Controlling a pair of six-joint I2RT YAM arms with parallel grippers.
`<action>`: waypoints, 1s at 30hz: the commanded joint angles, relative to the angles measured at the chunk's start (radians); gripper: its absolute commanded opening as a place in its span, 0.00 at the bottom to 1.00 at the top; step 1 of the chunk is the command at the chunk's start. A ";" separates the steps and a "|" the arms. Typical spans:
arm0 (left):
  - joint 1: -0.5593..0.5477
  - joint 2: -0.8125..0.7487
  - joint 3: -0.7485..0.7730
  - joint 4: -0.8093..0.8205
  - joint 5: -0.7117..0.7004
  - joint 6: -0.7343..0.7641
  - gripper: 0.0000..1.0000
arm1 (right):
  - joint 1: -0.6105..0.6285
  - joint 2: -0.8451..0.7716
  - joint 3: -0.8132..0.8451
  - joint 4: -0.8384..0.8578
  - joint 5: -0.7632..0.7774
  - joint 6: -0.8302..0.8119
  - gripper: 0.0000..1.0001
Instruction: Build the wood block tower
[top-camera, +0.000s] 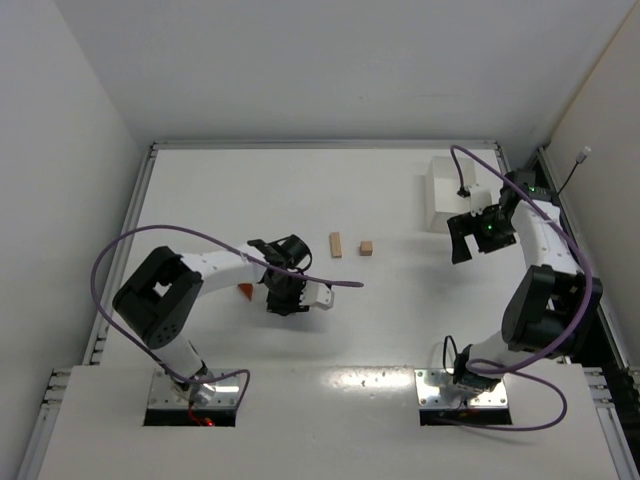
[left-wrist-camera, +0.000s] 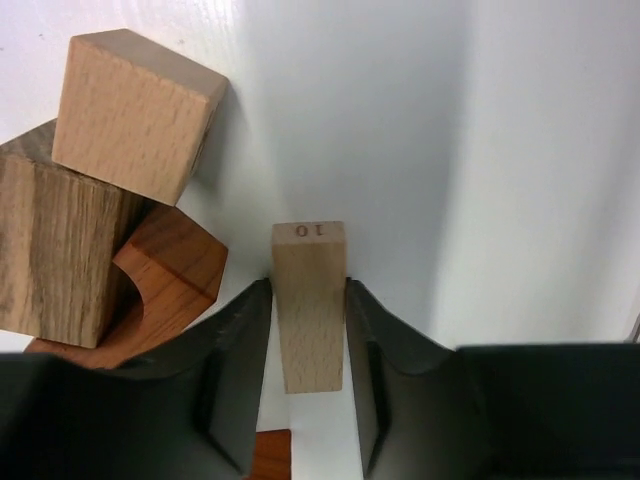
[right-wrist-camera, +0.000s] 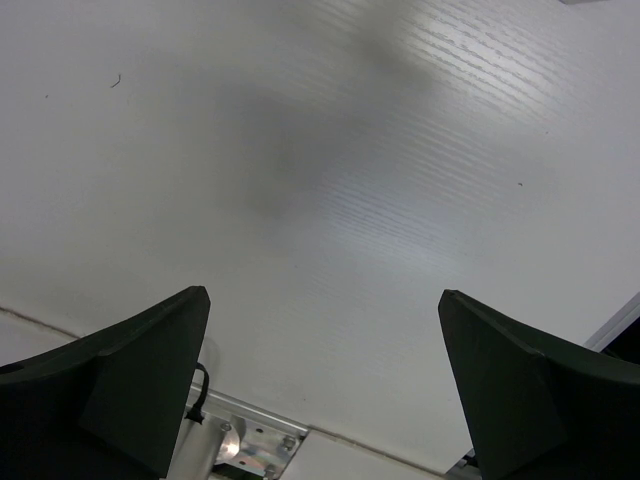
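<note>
In the left wrist view my left gripper is shut on a pale tan bar marked "10" that lies on the white table, one jaw tip against each long side. Left of it a pale cube rests tilted on a dark brown block and a reddish-brown arch. From above, the left gripper hides these pieces; a reddish wedge shows beside it. Another tan bar and a small tan cube lie mid-table. My right gripper hangs open over bare table.
A white rectangular tray stands at the back right, just behind the right gripper. A purple cable loops over the left arm. Metal rails edge the table, with white walls behind.
</note>
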 joint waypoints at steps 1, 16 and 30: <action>-0.019 0.021 -0.050 0.043 0.013 -0.032 0.26 | -0.002 -0.040 0.031 -0.003 -0.002 -0.003 0.97; 0.175 -0.371 0.057 -0.258 0.027 -0.006 0.00 | -0.002 -0.009 0.071 -0.045 0.008 -0.012 0.97; 0.172 0.010 0.560 -0.112 -0.268 -0.928 0.00 | 0.037 0.055 0.127 -0.045 -0.002 0.022 0.97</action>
